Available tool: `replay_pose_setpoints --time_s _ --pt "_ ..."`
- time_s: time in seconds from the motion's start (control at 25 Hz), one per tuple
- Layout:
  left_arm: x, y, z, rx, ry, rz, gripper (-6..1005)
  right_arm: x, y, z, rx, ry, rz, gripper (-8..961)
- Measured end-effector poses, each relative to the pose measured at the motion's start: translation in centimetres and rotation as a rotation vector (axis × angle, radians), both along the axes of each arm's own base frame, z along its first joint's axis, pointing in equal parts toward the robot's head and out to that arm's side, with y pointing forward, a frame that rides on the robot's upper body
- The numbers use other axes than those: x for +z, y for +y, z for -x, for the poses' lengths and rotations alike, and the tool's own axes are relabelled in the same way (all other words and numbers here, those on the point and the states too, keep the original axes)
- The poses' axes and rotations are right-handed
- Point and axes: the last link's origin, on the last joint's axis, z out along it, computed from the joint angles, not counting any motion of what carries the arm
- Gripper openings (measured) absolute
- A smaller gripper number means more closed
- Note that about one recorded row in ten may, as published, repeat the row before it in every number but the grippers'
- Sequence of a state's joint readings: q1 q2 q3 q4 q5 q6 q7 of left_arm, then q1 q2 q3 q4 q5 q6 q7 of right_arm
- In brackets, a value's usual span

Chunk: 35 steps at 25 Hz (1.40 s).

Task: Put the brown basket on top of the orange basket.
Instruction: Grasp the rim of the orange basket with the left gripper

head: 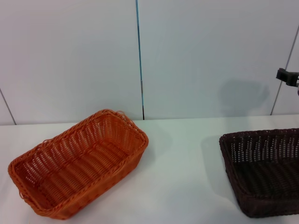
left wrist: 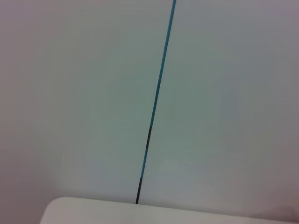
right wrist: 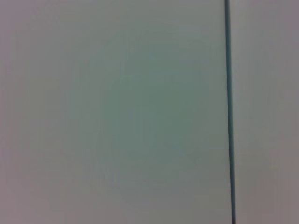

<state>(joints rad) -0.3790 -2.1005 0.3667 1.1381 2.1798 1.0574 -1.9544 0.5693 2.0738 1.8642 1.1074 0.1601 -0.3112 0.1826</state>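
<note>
white table (head: 182, 163), orange basket (head: 77, 163), brown basket (head: 264, 170)

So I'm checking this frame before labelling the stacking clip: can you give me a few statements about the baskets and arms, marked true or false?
1. The brown basket sits on top of the orange basket. False: both rest on the white table, well apart.
2. The orange basket lies on the robot's left side, the brown one on its right. True.
3. The orange basket holds fruit. False: it is empty.
4. The brown basket is cut off by the head view's right edge. True.
5. The right gripper is clamped on the brown basket's rim. False: only a dark part of it shows, high above the basket and touching nothing.
</note>
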Motion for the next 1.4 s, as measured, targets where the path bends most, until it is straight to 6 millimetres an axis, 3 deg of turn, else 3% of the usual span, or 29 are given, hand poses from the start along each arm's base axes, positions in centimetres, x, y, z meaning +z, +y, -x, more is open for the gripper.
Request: replay_pose_setpoints --time_s 0.8,1.2,1.4 --pt "-0.5 0.0 0.0 0.005 0.003 -0.006 691 0.1 -0.2 0.1 0.038 -0.024 -0.023 807" --pt "-1.5 1.6 -3.0 -0.07 -0.045 0.078 690 0.4 0.0 0.1 0.044 -0.032 -0.035 807" --pt "-1.8 2.2 -3.9 -0.019 -0.046 0.121 690 0.2 0.0 -0.2 0.037 -0.033 -0.031 806"
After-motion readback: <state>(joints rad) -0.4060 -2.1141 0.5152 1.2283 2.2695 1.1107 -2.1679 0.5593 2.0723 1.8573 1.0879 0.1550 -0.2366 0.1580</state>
